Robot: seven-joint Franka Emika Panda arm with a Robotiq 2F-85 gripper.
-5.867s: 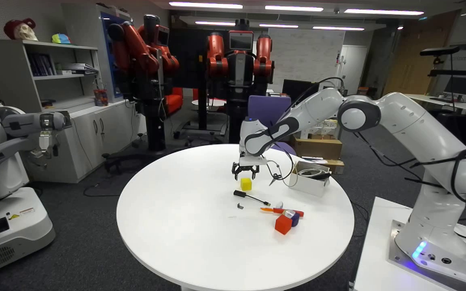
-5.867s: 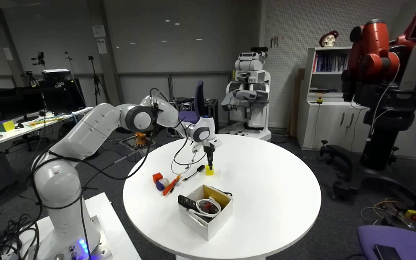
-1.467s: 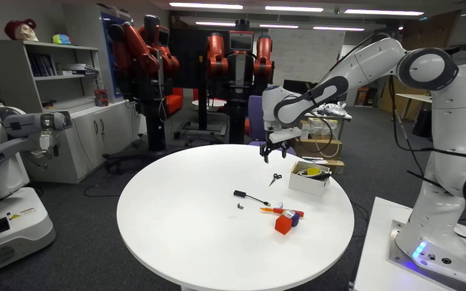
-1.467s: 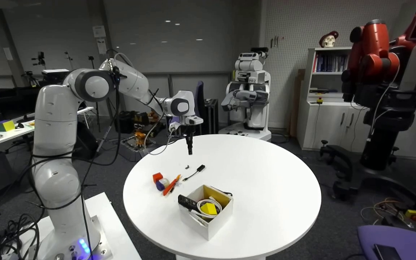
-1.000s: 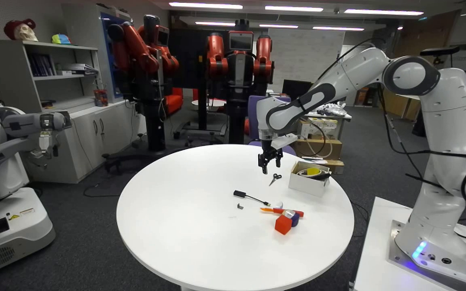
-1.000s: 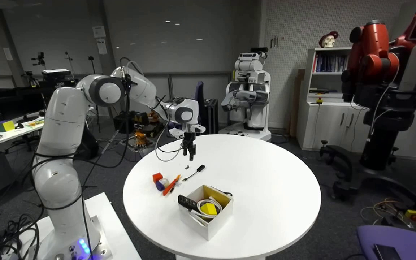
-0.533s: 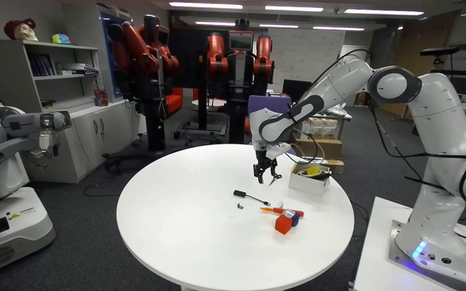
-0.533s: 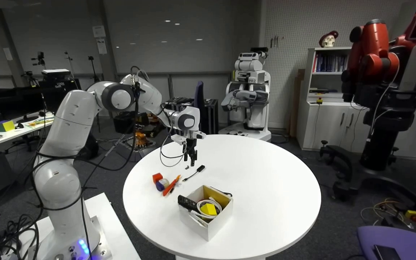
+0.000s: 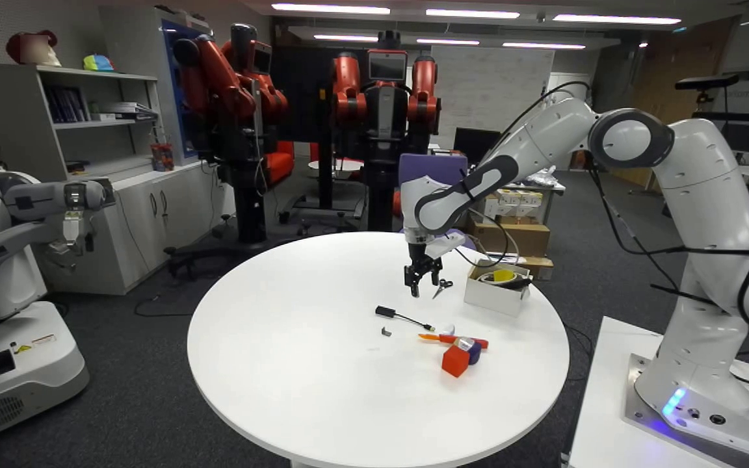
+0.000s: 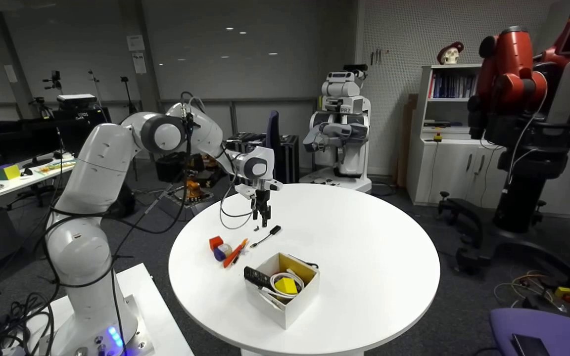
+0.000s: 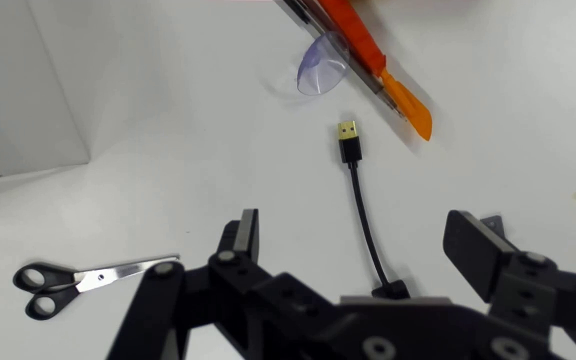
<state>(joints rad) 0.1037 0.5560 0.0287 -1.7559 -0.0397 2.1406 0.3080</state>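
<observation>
Wrist view: looking down on a black cable (image 11: 362, 215) with a gold plug (image 11: 347, 130), lying on the table (image 11: 193, 125) beneath the gap between fingers (image 11: 475, 250) spread wide. Around it, scissors (image 11: 93, 280) near a white box (image 11: 23, 100) and, close to the plug, a clear suction cup (image 11: 323, 64), then a pen (image 11: 368, 77) beside a red thing (image 11: 360, 40) with an orange end. Farther out, in both exterior views, a red block (image 9: 456, 359) on the table and a yellow block (image 10: 286, 286) inside the box.

black USB cable (image 11: 362, 212) | gold plug (image 11: 347, 131) | slightly curved, lying on white table (image 9: 283, 377) | seemingly blocky far end (image 9: 385, 312)
</observation>
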